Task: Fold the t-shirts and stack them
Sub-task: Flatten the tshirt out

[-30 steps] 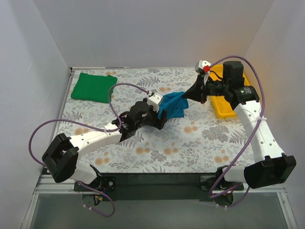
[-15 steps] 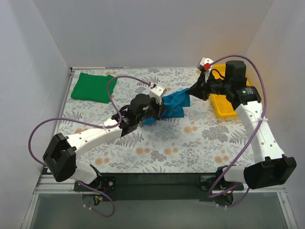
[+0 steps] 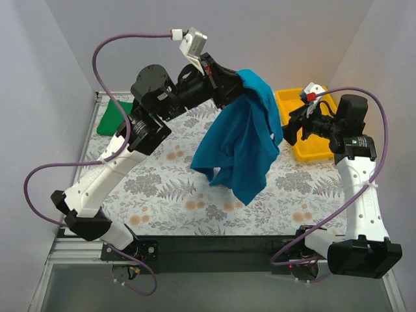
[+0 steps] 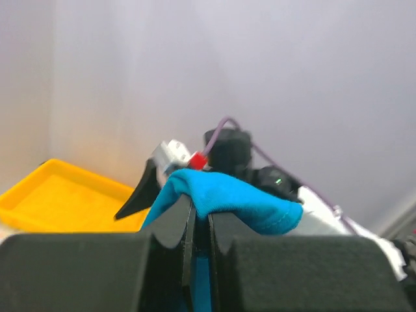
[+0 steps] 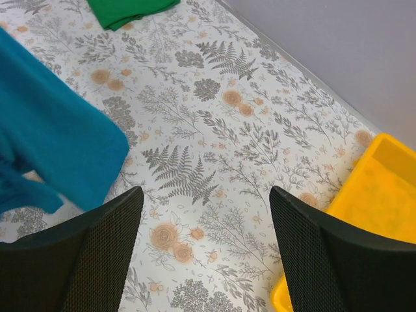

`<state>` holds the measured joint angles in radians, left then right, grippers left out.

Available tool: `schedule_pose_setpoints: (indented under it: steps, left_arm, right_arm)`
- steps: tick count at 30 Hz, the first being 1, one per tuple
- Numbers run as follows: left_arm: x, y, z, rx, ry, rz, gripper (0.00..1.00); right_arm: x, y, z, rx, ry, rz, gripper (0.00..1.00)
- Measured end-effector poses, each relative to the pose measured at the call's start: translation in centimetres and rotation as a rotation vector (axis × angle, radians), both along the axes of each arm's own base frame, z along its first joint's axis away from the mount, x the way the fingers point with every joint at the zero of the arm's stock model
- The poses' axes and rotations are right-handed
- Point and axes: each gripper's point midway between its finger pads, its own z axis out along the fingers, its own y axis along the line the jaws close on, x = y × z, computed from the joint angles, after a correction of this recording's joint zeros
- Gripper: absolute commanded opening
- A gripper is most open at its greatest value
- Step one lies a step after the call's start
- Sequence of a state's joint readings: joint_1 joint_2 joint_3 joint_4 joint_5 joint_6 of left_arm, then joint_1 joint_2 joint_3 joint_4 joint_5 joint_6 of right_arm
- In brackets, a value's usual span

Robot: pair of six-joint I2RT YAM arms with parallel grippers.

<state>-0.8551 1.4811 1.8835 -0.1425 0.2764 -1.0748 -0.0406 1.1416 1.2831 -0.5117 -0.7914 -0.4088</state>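
**Teal shirt hangs from left pincer; right pincer spread wide**

White walls close the floral-patterned worktop (image 3: 162,195) at 9, 12 and 3 o'clock. Its printed surface shows uncovered toward the 6 o'clock edge.

The left pincer (image 4: 198,211) is clenched on a fold of the plain teal-blue cotton t-shirt (image 3: 244,140), which drapes from it above the worktop's middle. Whether the hem touches the surface cannot be told.

The right pincer (image 5: 207,195) hovers at 3 o'clock with fingers far apart, grasping nothing, just beside the shirt and over the yellow plastic tray (image 3: 305,153) at 2 o'clock.

The folded bright green cotton t-shirt (image 3: 112,117) lies at 10 o'clock, partly hidden behind the left arm.
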Motion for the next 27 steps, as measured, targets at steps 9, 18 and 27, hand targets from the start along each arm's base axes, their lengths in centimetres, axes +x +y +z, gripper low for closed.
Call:
schedule_pose_setpoints:
  steps: [9, 18, 27]
  left_arm:
    - [-0.9, -3.6, 4.4, -0.103, 0.082, -0.201, 0.00]
    - [2.5, 0.5, -2.9, -0.020, 0.232, -0.089, 0.00]
    - [7.4, 19.8, -28.9, 0.243, 0.709, 0.508, 0.00]
  right_arm:
    - [-2.8, 1.0, -3.9, 0.007, 0.017, 0.115, 0.87]
    - [-3.2, 1.1, -5.6, -0.014, 0.015, 0.143, 0.87]
    - [-2.5, 0.6, -9.2, -0.047, 0.082, 0.137, 0.87]
